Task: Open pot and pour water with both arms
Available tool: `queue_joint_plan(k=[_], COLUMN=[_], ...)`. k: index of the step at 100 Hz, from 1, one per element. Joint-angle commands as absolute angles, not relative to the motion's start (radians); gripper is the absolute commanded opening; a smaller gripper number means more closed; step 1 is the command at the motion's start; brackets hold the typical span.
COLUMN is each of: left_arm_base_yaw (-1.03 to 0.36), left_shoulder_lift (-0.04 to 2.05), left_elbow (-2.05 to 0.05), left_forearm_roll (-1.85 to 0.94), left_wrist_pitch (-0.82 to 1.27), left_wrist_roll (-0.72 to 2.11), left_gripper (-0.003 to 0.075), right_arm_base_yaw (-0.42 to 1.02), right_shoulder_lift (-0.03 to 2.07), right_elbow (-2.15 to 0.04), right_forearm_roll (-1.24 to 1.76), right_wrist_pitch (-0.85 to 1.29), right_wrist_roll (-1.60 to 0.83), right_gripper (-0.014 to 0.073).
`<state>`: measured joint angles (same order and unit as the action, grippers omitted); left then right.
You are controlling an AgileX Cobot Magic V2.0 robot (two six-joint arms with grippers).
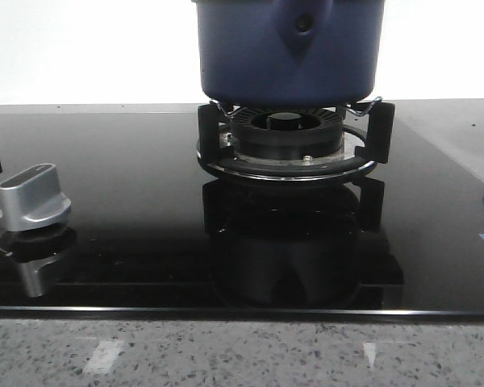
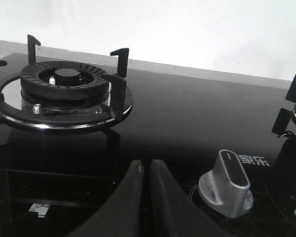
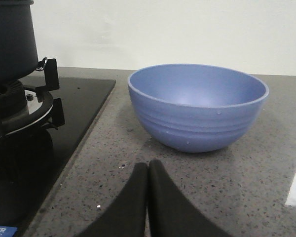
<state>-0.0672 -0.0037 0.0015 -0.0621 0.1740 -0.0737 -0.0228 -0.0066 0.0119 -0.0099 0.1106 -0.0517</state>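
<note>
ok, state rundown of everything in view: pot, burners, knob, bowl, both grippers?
pot: sitting on the right burner's supports; top out of frame, lid not visible
right burner: no flame visible
left burner: bare, no flame visible
knob: upright on the cooktop; setting unreadable
bowl: upright on the counter, looks empty
left gripper: shut, holding nothing
right gripper: shut, holding nothing

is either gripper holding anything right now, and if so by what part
Nothing is held. The left gripper and the right gripper are both shut on nothing, and the pot sits untouched on its burner.
</note>
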Motion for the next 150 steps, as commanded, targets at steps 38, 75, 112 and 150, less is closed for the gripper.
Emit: queue_joint_plan(k=[38,75,112,150], left_arm_base_yaw=[-0.065,-0.065,-0.065,-0.065], left_shoulder_lift=[-0.031,-0.031,-0.031,-0.031], left_elbow=[0.033,0.033,0.033,0.033], left_forearm_roll=[-0.073,-0.073,-0.207,-0.633], left_wrist_pitch=[0.087,0.082,0.073,0.036], left_wrist_roll=[-0.076,-0.076,-0.076,-0.076], left_gripper=[-0.002,-0.002,-0.002,-0.002], right_arm_base_yaw=[-0.028,-0.028,-0.028,-0.028], right_shoulder_lift=[-0.03,-0.03,-0.03,-0.03], right_elbow=[0.037,0.037,0.037,0.037], right_forearm_roll=[-0.019,-0.019,0.122,0.476], right_wrist_pitch=[0.03,0.014,-0.038,-0.048], right_wrist_roll=[-0.058,-0.058,-0.058,-0.056], right_gripper=[-0.0046,-0.0046,-0.0046,-0.0046])
